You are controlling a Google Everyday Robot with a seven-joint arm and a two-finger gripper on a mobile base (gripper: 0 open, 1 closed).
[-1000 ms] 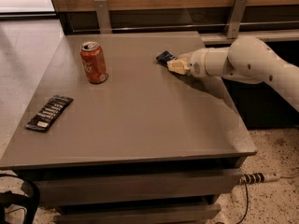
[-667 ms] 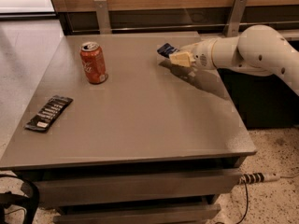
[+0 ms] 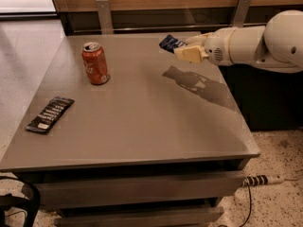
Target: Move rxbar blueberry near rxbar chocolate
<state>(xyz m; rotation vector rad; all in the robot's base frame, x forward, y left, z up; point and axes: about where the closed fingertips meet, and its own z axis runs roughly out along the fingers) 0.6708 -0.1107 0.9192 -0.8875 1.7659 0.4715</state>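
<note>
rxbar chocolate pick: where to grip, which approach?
Grip the rxbar chocolate across its short width at mid-length, from straight above: it lies flat on the table by the left edge, so only its long edges offer purchase. The gripper hangs at the back right, shut on the rxbar blueberry.

- The gripper (image 3: 183,47), clamped on the rxbar blueberry (image 3: 170,42), has risen higher in the upper right of the frame.
- The bar now hangs clear of the table (image 3: 142,126), and its shadow has separated below it.
</note>
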